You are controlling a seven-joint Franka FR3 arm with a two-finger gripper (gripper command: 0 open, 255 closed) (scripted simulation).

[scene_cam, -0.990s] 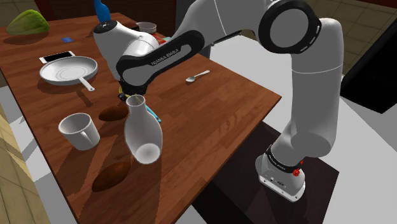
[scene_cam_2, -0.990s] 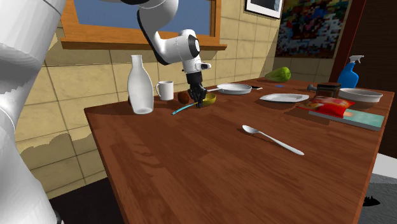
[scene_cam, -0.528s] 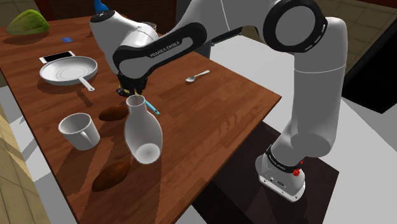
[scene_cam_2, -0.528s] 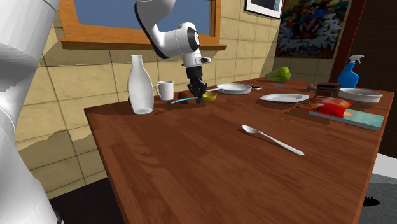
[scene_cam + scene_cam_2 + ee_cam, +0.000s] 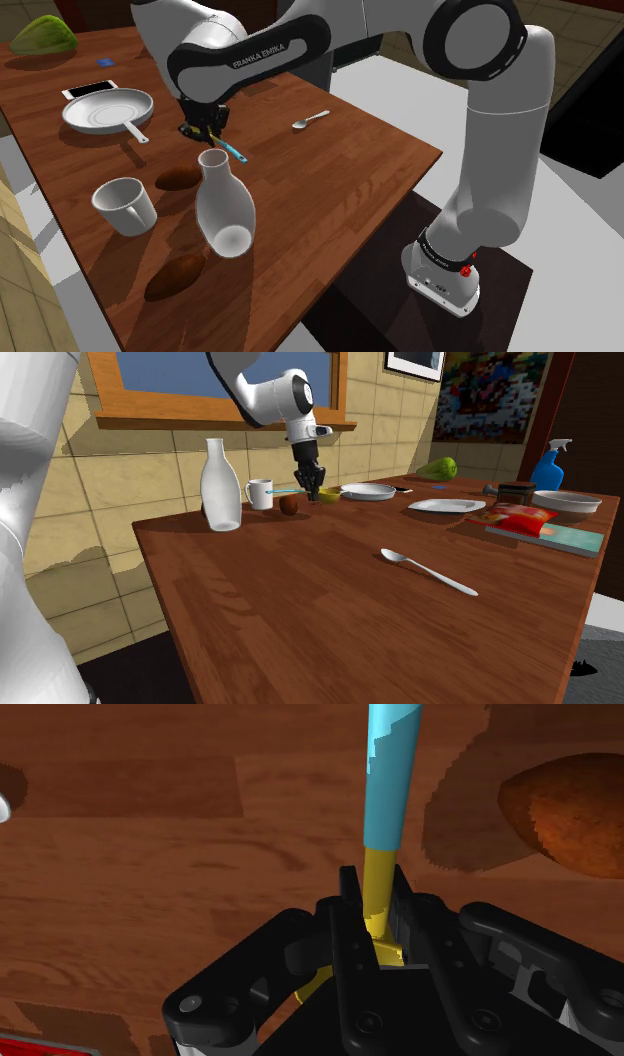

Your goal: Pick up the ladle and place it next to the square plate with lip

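Above the table (image 5: 330, 170) — hand (image 5: 372, 892) around ladle (image 5: 390, 774)

One ladle (image 5: 390, 774) in the tool (image 5: 311, 495); near the tool one white bottle (image 5: 222, 205), one mug (image 5: 125, 205) and one pan (image 5: 108, 108); farther from it one spoon (image 5: 310, 121), one spray bottle (image 5: 548, 464).

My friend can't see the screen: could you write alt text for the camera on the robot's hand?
The black gripper is shut on a ladle, clasping its yellow neck, and the ladle's light-blue handle stretches away over a brown wooden table. A brown rounded lump lies on the table off to one side of the handle.
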